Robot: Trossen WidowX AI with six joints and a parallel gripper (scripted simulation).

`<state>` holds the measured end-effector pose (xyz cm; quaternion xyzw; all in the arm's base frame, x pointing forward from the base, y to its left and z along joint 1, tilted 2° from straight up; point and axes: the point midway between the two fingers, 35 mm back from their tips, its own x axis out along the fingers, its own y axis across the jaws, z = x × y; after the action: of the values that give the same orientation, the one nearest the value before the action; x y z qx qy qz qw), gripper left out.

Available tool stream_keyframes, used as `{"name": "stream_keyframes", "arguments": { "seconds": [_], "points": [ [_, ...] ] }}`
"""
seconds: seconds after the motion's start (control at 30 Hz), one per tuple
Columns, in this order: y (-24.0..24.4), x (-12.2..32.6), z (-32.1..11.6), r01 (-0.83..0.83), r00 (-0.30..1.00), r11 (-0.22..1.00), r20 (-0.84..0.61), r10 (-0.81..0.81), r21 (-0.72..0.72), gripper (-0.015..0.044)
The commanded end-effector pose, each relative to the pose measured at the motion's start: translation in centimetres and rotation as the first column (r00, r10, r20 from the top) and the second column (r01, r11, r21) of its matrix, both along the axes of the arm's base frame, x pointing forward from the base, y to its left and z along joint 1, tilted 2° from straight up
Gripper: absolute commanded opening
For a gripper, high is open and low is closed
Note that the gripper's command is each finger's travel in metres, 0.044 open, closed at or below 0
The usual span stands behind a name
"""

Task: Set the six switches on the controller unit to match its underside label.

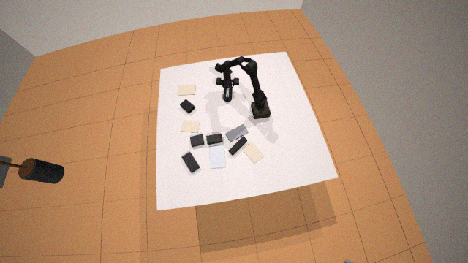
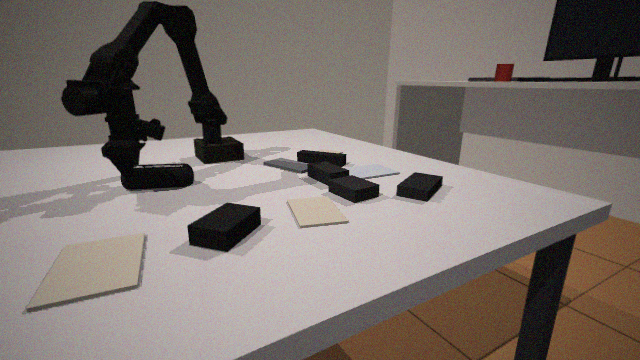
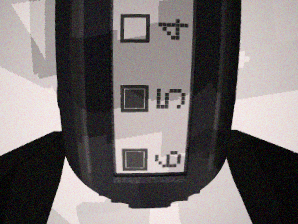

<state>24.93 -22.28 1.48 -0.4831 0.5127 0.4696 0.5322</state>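
Observation:
The dark controller unit [image 1: 227, 98] [image 2: 170, 178] [image 3: 87, 100] lies upside down on the bench, its long white label [image 3: 152, 65] facing up. In the wrist view square 4 is empty and squares 5 and 6 are filled; squares 1 to 3 are out of view. The switches are hidden underneath. My gripper [image 1: 227, 88] [image 3: 146, 141] points down over one end of the unit, one finger against each long side, shut on it. Any gap between unit and bench is too small to tell.
A black block [image 1: 187, 106] [image 2: 225, 227] lies near cream plates [image 1: 186, 90] [image 1: 190, 126] [image 2: 317, 212]. Several more dark blocks [image 1: 190, 162] [image 2: 420, 186], a grey plate [image 1: 237, 133] and a light blue plate [image 1: 217, 157] lie farther off. The arm's base [image 1: 260, 109] stands beside them.

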Motion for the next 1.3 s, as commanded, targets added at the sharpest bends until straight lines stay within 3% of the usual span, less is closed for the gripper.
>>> {"name": "stream_keyframes", "arguments": {
  "seconds": [0.0, 1.27],
  "points": [
    [-0.1, 0.2, 0.6, 0.002, 1.0, 1.0, 0.01, -0.002, -0.007, 0.0336],
    [1.1, 0.2, 3.2, 0.002, 1.0, 1.0, 0.011, -0.002, -0.006, 0.0336]
  ]
}}
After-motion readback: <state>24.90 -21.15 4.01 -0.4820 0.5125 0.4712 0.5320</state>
